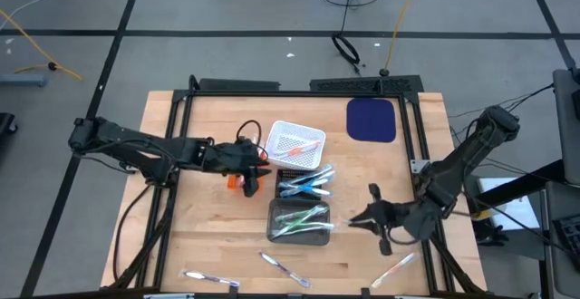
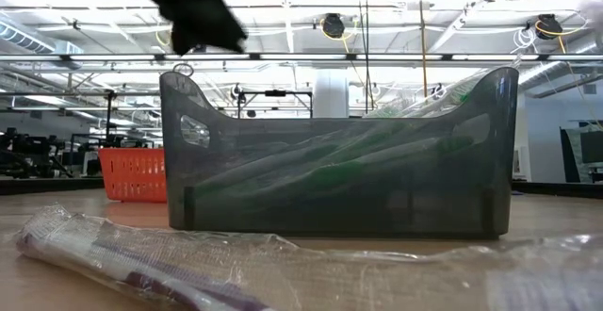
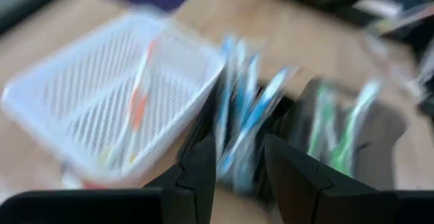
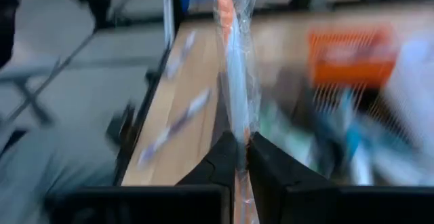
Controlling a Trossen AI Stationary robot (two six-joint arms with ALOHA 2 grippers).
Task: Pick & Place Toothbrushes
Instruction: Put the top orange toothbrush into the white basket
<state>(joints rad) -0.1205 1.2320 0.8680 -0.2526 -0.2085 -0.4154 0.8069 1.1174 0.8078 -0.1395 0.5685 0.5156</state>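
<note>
Grey floor with taped lines surrounds the wooden counter (image 1: 217, 245), where the sorting looks more than half done. Three bins sit mid-counter: a white mesh basket (image 1: 283, 132) holding an orange-accented brush, a middle tray (image 1: 304, 183) with blue toothbrushes (image 1: 306, 187), and a dark grey bin (image 1: 299, 234) filled with green toothbrushes (image 1: 301, 216). An orange basket (image 1: 237, 183) sits under the left arm.

The right tool (image 4: 242, 157), just beside the grey bin on its right, is clenched on a wrapped toothbrush with an orange tip (image 4: 230, 54), which stands up between its fingers, lifted off the counter. It probably belongs in the white basket.

The left tool (image 3: 239, 176) hangs near the white basket and blue tray, released, with nothing between its fingers.

Three wrapped brushes lie loose along the near edge: one at the left (image 1: 210, 280), one at the middle (image 1: 284, 270), one at the right (image 1: 395, 268).
</note>
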